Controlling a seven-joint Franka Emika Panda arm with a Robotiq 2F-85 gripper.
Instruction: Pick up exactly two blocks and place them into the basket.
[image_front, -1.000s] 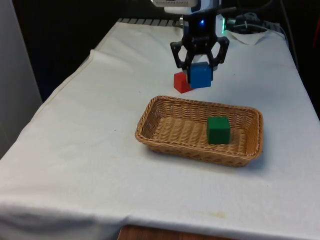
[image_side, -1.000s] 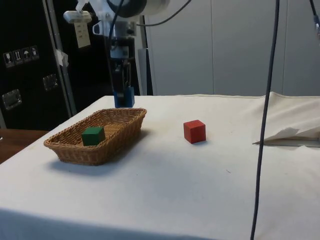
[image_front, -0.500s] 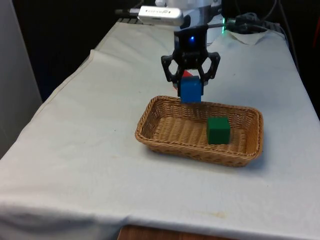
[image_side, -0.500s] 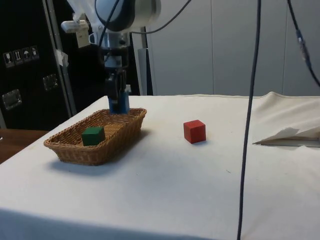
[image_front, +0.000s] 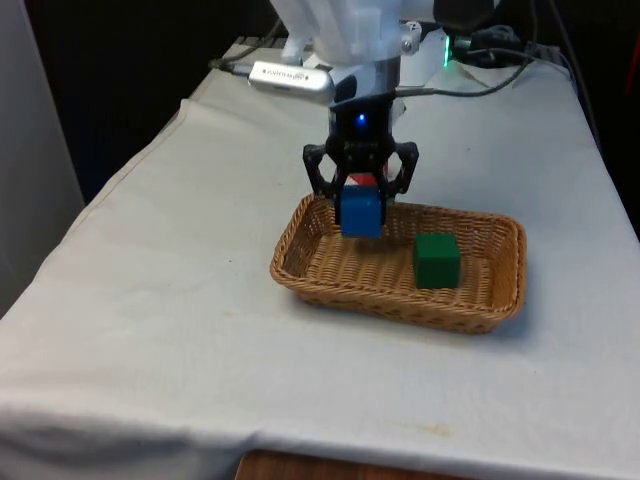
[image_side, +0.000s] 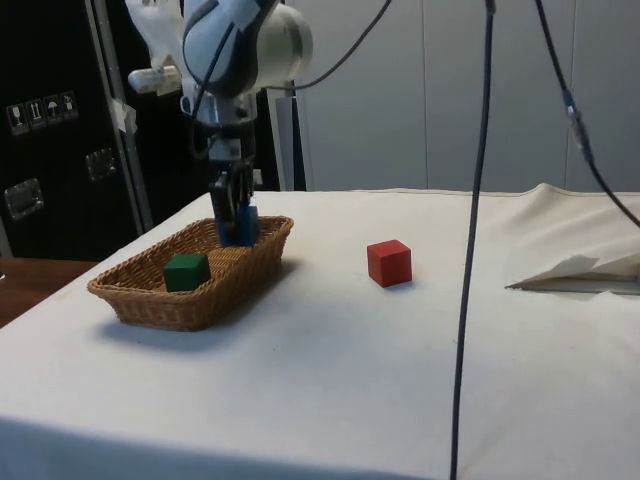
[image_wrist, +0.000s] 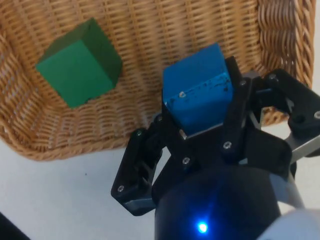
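The gripper (image_front: 360, 207) held the blue block (image_front: 360, 211) tight, just above the basket (image_front: 505, 300) floor, left of the green block (image_front: 437, 259) in the frame.

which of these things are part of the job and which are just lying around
Part of the job:
- blue block, held in the gripper over the basket
- green block, already in the basket

Just lying around:
- red block, on the cloth beside the basket
- folded cloth at the table's edge
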